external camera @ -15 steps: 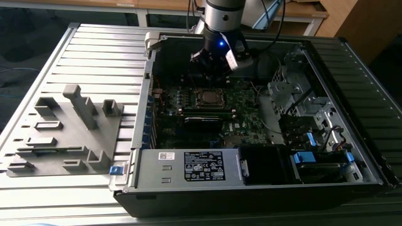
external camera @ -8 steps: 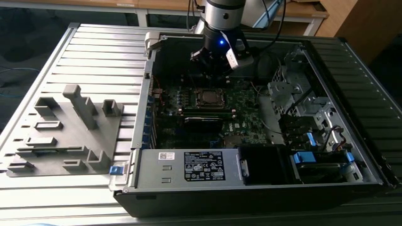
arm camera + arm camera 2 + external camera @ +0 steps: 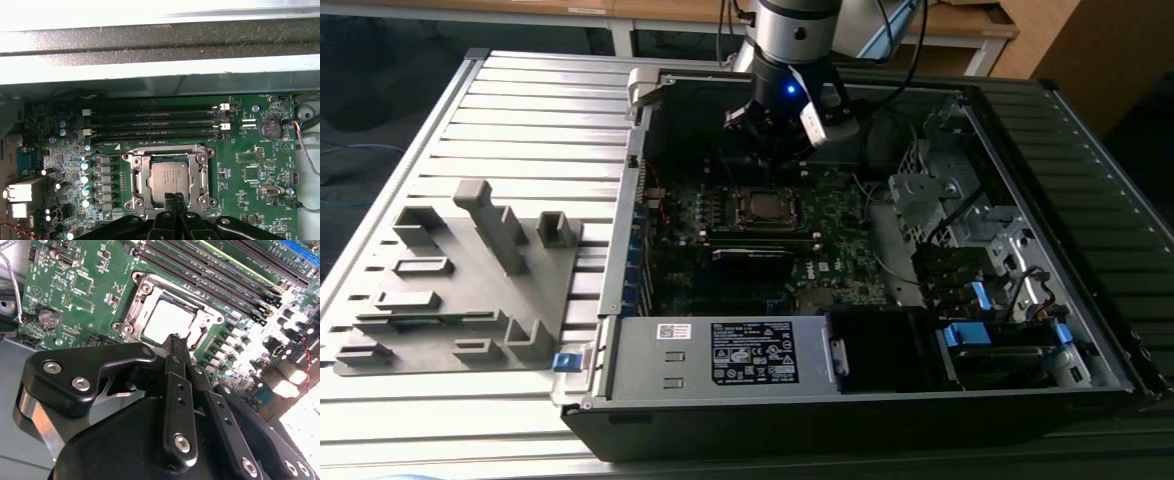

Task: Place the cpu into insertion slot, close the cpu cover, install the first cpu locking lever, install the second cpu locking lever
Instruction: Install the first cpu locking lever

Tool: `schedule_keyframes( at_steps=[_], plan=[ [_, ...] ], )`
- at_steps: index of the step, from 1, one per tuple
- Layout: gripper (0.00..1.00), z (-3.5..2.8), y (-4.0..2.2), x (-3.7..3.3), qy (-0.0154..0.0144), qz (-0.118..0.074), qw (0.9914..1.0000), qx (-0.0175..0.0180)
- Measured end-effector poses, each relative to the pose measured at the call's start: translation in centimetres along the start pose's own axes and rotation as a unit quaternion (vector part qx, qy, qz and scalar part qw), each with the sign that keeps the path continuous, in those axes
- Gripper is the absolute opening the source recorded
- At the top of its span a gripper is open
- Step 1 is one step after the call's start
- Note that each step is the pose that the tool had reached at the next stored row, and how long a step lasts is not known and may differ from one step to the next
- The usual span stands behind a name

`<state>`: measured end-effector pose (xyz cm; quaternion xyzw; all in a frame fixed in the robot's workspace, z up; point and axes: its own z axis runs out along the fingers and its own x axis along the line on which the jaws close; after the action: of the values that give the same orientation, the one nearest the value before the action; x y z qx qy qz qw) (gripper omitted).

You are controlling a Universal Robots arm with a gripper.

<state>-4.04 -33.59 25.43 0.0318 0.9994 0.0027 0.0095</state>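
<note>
Silver-grey metal shows through the window of the cpu cover (image 3: 137, 172), which lies flat on the socket. The cpu (image 3: 172, 179) is seated inside it, square to the frame, its top lit brightly in the second wrist view. The socket sits near the middle of the green motherboard (image 3: 245, 155), and that board lines the floor of the open computer case (image 3: 854, 425).

The gripper (image 3: 175, 197) hangs just above the socket. Its two black fingers are clenched together with nothing between them. In both wrist views their tips sit over the edge of the cover's frame, at the rim of the cpu's visible top. I cannot tell whether they touch the metal or hover just off it. I also cannot tell whether the thin locking levers along the socket's sides are hooked down.

Long dark memory slots (image 3: 150, 122) run just beside the socket on the side away from the fingers. A round coin battery (image 3: 270, 129) sits near a corner of the board, well apart from the cpu.

In the exterior view, the power supply box (image 3: 747, 355) with its white label lies along the near edge of the case. The case rests on a slatted metal table (image 3: 520, 100). A grey fixture tray (image 3: 454, 290) lies on the table beside the case, on the exterior view's left.
</note>
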Motion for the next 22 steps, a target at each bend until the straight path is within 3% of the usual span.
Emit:
schedule_keyframes(
  at_steps=[9,19,22],
  plan=[
    [0.11,0.00,-0.03,0.27,0.0000,0.000,1.00000,0.0000],
    [0.11,0.01,-0.17,2.06,0.0000,0.000,1.00000,0.0000],
    [0.11,0.01,-0.17,2.24,0.0000,0.000,1.00000,0.0000]
  ],
)
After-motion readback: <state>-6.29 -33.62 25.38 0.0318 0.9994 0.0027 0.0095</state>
